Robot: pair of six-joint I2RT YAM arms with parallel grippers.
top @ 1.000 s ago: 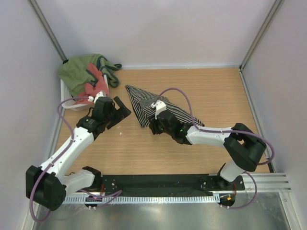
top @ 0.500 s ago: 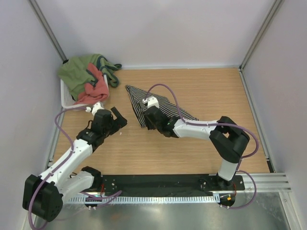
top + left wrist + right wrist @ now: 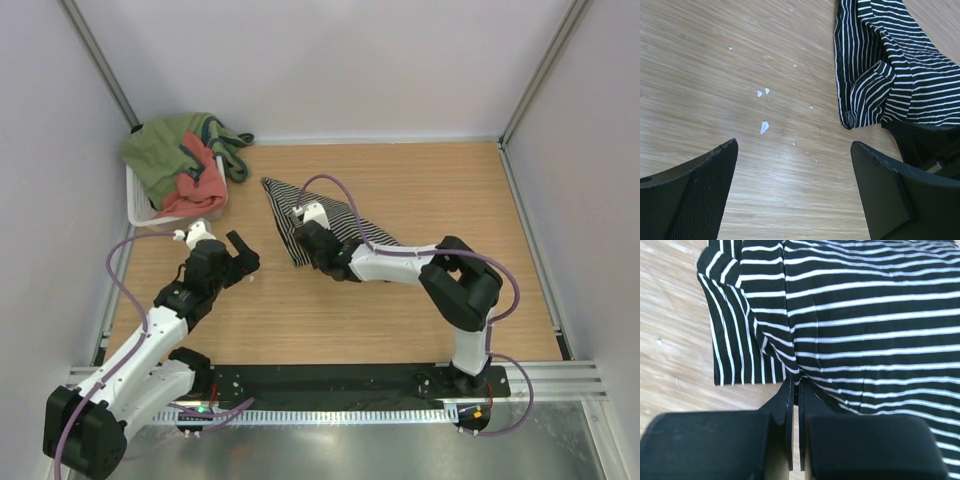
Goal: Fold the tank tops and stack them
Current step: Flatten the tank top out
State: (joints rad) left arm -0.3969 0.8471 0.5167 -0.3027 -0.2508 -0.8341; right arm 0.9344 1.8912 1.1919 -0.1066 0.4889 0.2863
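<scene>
- Right tool (image 3: 795, 384) first: how does it stand?
- Its two fingers are pressed together, and the edge of the striped tank top (image 3: 865, 315) is pinched between the tips. It grips the near left edge of the cloth, low over the table (image 3: 450, 190).
- And where does this top lie?
- It is spread on the wood a little left of the middle, towards the back. It makes a long wedge shape, and its pointed end shows to the back left. Beside the grip, one narrow part of the cloth is folded over.
- What about the left tool (image 3: 794, 150)?
- It is wide open and holds nothing. It hangs over bare wood, to the left of the striped cloth and apart from it. Below it some small white scraps (image 3: 764, 127) lie on the wood.
- Do you see the other top?
- Yes, the salmon-red tank top (image 3: 195, 185) is in the back left corner. It lies crumpled on the white basket (image 3: 133, 200), against an olive-green garment (image 3: 155, 160). I cannot tell how much of it is inside.
</scene>
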